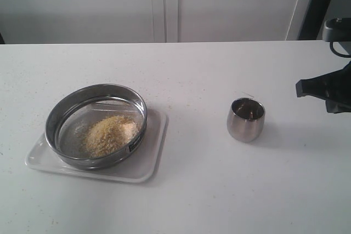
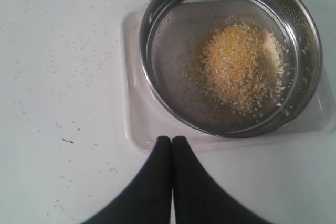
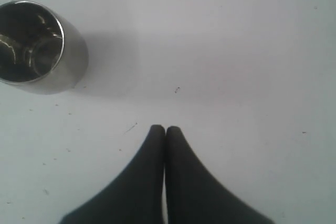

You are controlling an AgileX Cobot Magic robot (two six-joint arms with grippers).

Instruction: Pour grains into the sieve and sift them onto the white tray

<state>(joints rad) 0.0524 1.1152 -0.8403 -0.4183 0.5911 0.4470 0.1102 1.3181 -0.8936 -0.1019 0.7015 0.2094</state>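
Observation:
The round steel sieve (image 1: 96,125) (image 2: 231,51) rests on the white tray (image 1: 151,160) (image 2: 137,124) at the left of the table. A heap of golden and pale grains (image 1: 109,134) (image 2: 239,69) lies on its mesh. My left gripper (image 2: 171,140) is shut and empty, hovering just off the tray's corner; it does not show in the exterior view. My right gripper (image 3: 165,129) is shut and empty over bare table, apart from the small steel cup (image 3: 37,45) (image 1: 245,119). Only part of the right arm (image 1: 326,89) shows at the exterior view's right edge.
The steel cup stands upright right of centre and looks empty inside. A few stray specks dot the white tabletop (image 1: 197,69). A pale wall with panels runs behind the table's far edge.

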